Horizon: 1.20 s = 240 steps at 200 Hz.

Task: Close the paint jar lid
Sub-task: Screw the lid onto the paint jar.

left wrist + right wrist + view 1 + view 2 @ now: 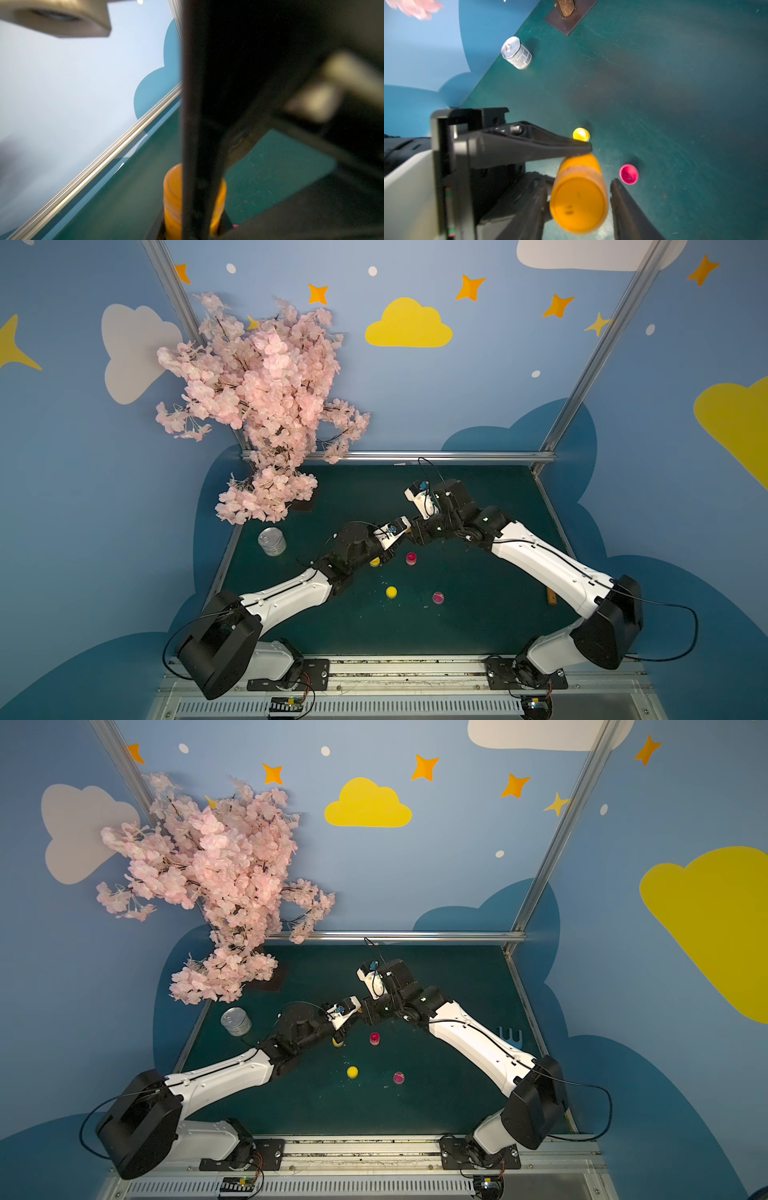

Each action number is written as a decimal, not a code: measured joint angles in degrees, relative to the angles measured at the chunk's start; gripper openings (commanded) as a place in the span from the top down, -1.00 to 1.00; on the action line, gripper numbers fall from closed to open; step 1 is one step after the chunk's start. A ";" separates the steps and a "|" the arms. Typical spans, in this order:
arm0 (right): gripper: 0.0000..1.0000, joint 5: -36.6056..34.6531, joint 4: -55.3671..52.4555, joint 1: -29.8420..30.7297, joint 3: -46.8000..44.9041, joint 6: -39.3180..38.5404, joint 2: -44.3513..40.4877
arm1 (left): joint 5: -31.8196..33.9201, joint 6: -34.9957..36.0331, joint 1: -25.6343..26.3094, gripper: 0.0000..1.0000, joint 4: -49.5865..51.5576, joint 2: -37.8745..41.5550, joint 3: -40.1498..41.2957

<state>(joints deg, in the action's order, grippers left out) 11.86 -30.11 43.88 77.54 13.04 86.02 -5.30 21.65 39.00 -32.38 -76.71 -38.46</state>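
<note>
Jar [580, 161], orange, hangs in the air over the middle of the table [675, 83]. I see my left gripper [571, 164] clamped on its body. The lid [579, 205] sits on the jar's end, facing the right wrist camera. My right gripper [579, 182] has its jaws apart, one on either side of the lid, a gap at each. Below are a yellow pot [581, 134] and a pink pot [628, 174], with a can [516, 53] well off.

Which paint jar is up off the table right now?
The orange jar: it is clamped in the left gripper, with the right gripper open around it. The yellow pieces and magenta pieces all sit on the green table.
</note>
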 measured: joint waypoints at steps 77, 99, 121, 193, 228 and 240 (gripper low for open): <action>-0.34 -1.55 -1.49 -0.04 -3.58 -0.66 -5.66 | -5.99 -4.04 -1.40 0.51 2.93 4.26 1.75; -0.39 -1.18 -0.76 -0.28 -8.66 -2.93 -11.32 | -8.68 -6.27 -3.78 0.51 3.39 4.63 1.77; -0.42 0.72 1.73 -1.01 -14.14 -5.70 -16.94 | -11.08 -7.82 -4.94 0.51 4.11 4.59 1.77; -0.21 10.86 6.19 -5.53 -15.47 -13.09 -20.33 | -30.08 -12.26 -7.41 0.50 4.52 2.91 1.77; -0.04 17.27 7.96 -5.81 -15.17 -16.41 -19.71 | -37.90 -13.16 -7.41 0.50 4.48 2.86 1.68; -0.03 19.02 8.52 -5.81 -15.13 -17.22 -19.32 | -39.58 -13.33 -7.41 0.50 4.50 2.86 1.49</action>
<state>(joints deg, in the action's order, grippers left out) 30.87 -21.58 38.06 62.41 -4.19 66.70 -44.88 8.32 31.59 -27.88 -73.84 -36.97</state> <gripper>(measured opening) 0.521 0.315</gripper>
